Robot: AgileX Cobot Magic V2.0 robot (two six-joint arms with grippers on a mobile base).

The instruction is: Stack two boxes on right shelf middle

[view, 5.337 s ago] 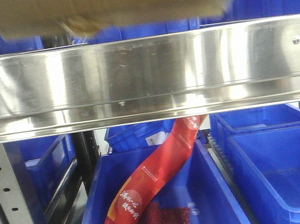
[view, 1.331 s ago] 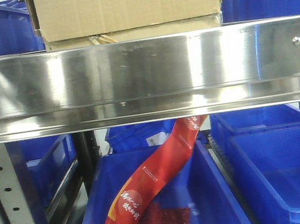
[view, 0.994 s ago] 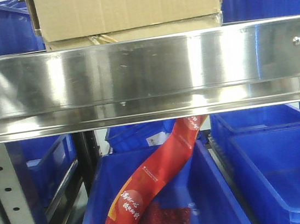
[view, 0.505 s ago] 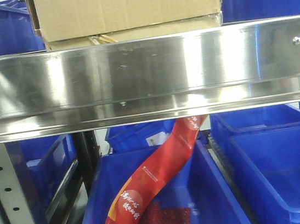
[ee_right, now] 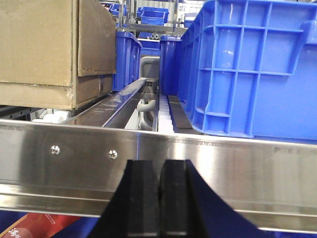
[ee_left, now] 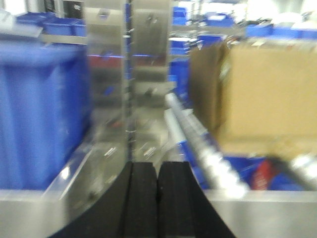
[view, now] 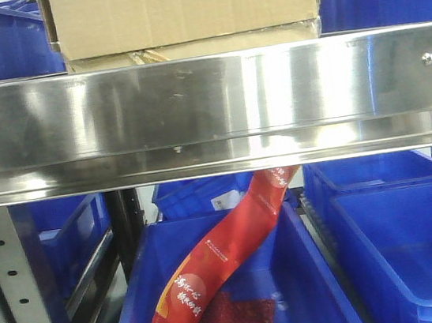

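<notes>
With both boxes stacked on the steel shelf [view: 209,107], the large box [view: 180,8] atop the thin flat box [view: 185,51], each set of fingers, left [ee_left: 157,198] and right [ee_right: 159,198], is pressed together empty, near of the lip.

A large tan cardboard box [view: 184,8] sits squarely on a thin flat box [view: 193,49], both resting upright on the shiny steel shelf [view: 209,110], left of centre, near its broad front lip.
</notes>
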